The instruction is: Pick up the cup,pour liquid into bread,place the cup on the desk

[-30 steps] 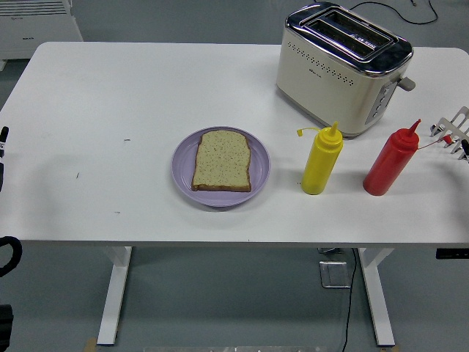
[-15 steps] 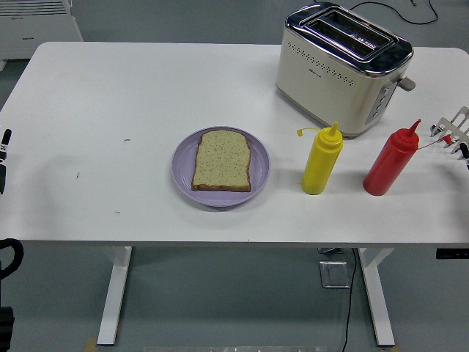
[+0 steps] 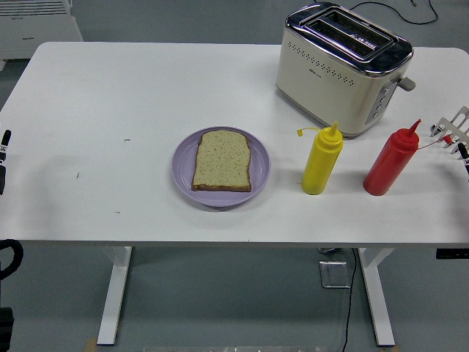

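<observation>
A slice of bread (image 3: pixel 222 160) lies flat on a purple plate (image 3: pixel 183 165) in the middle of the table. To its right stand a yellow squeeze bottle (image 3: pixel 322 161) and a red squeeze bottle (image 3: pixel 391 160), both upright; no cup is in view. My right hand (image 3: pixel 454 132) shows only at the right edge, just right of the red bottle's nozzle, fingers spread and holding nothing. Only a sliver of my left hand (image 3: pixel 4 150) shows at the left edge, far from the plate.
A cream and chrome toaster (image 3: pixel 343 67) stands at the back right, behind the bottles. The white table (image 3: pixel 110 110) ends well above the bottom of the view. A black cable runs behind the toaster.
The right hand has slipped slightly toward the right edge and the left hand has shifted a little at its edge. Bread, plate and bottles have not moved.
</observation>
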Robot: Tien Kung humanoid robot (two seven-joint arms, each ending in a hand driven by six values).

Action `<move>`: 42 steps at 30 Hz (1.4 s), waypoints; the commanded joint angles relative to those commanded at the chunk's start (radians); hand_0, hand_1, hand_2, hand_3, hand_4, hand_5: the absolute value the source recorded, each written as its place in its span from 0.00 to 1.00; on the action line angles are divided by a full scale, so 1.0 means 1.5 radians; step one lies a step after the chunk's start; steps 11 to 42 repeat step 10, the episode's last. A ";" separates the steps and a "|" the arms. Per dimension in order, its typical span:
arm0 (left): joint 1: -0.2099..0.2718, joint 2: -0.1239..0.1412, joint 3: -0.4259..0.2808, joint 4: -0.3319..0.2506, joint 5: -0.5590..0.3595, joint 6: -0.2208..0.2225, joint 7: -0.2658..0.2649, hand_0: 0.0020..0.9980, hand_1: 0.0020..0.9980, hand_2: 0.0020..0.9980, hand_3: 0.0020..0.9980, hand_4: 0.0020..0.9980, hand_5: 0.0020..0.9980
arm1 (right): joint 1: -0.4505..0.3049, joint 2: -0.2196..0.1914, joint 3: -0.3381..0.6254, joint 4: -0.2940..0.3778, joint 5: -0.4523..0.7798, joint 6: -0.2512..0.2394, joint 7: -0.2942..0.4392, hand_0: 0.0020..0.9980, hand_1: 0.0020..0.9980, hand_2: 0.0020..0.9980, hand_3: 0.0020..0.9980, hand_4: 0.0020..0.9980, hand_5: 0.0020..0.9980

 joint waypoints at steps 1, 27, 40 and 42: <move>0.000 0.000 0.000 0.000 0.000 0.000 0.000 0.78 0.73 0.73 0.66 0.52 0.94 | 0.000 0.000 0.000 0.000 0.000 0.000 0.000 0.71 0.65 0.68 0.70 0.58 0.55; -0.002 0.000 -0.001 -0.001 0.001 0.000 0.000 0.78 0.73 0.73 0.66 0.52 0.94 | 0.002 0.001 0.002 0.000 0.000 0.000 0.000 0.71 0.64 0.68 0.70 0.58 0.54; -0.002 0.000 -0.001 -0.001 0.001 0.000 0.000 0.78 0.73 0.73 0.66 0.52 0.94 | 0.002 0.001 0.002 0.000 0.000 0.000 0.000 0.71 0.64 0.68 0.70 0.58 0.54; -0.002 0.000 -0.001 -0.001 0.001 0.000 0.000 0.78 0.73 0.73 0.66 0.52 0.94 | 0.002 0.001 0.002 0.000 0.000 0.000 0.000 0.71 0.64 0.68 0.70 0.58 0.54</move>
